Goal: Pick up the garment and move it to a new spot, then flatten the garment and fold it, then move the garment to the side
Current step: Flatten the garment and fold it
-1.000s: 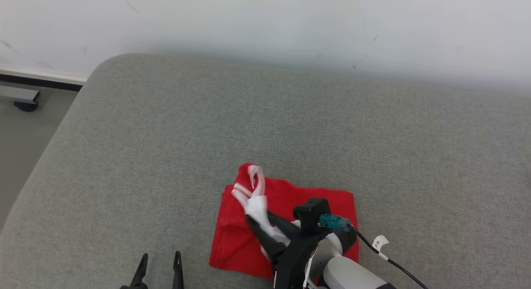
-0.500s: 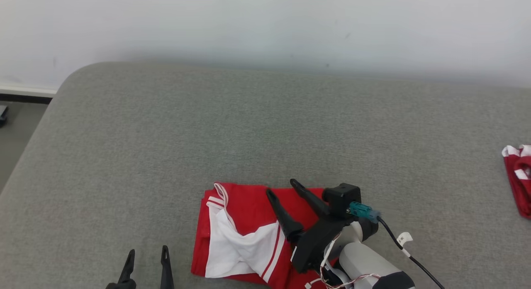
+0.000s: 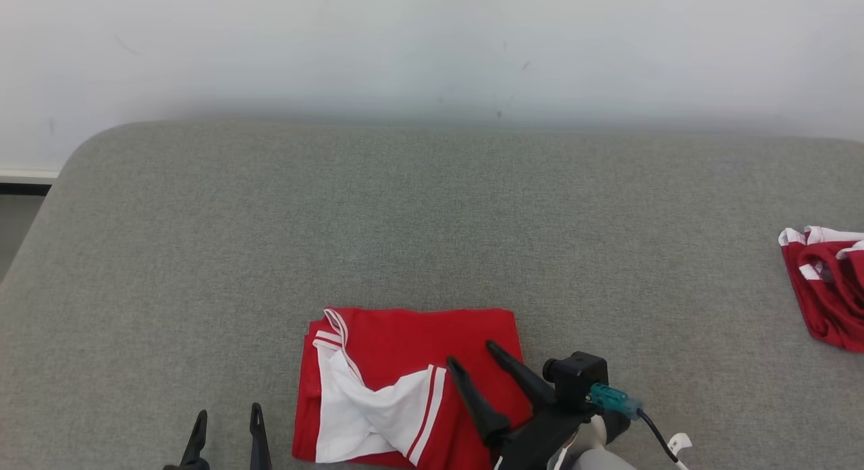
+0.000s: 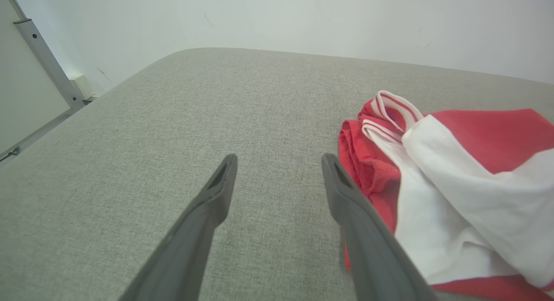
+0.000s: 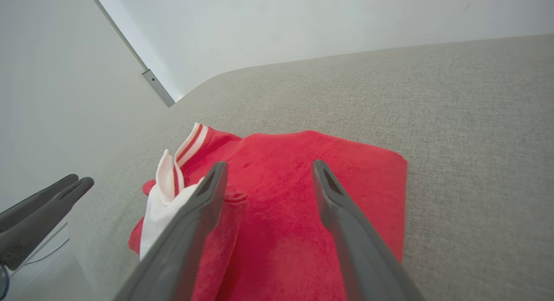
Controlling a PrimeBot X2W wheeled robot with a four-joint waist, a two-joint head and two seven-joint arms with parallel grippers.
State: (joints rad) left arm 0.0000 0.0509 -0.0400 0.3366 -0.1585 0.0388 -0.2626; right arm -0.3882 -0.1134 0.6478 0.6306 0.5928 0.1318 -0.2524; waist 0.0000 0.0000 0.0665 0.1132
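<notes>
1. The garment (image 3: 405, 382) lies on the grey cushion (image 3: 432, 206), near its front edge and about midway across; it is a layered red rectangle with a white, red-striped panel turned over its left half.
2. The right gripper (image 3: 472, 354) hovers over the garment's right part; its jaws stand wide apart with nothing between them; the right wrist view shows red cloth under the fingers, but we cannot tell whether the tips touch it.
3. The left gripper (image 3: 229, 411) sits low at the front, just left of the garment and apart from it; its jaws are apart too, with bare cushion between them.
4. We judge the placing and flattening done, and the fold made or nearly so; the edges are fairly square; the white panel lies rumpled, so the fold may want tidying.
5. What is left, as we read it, is moving the garment to the side; neither gripper holds it, so a grasp must come first.
6. A second garment (image 3: 823, 288), red and white and bunched, lies at the cushion's far right, well apart; that may be the side meant, though we cannot be sure.
</notes>
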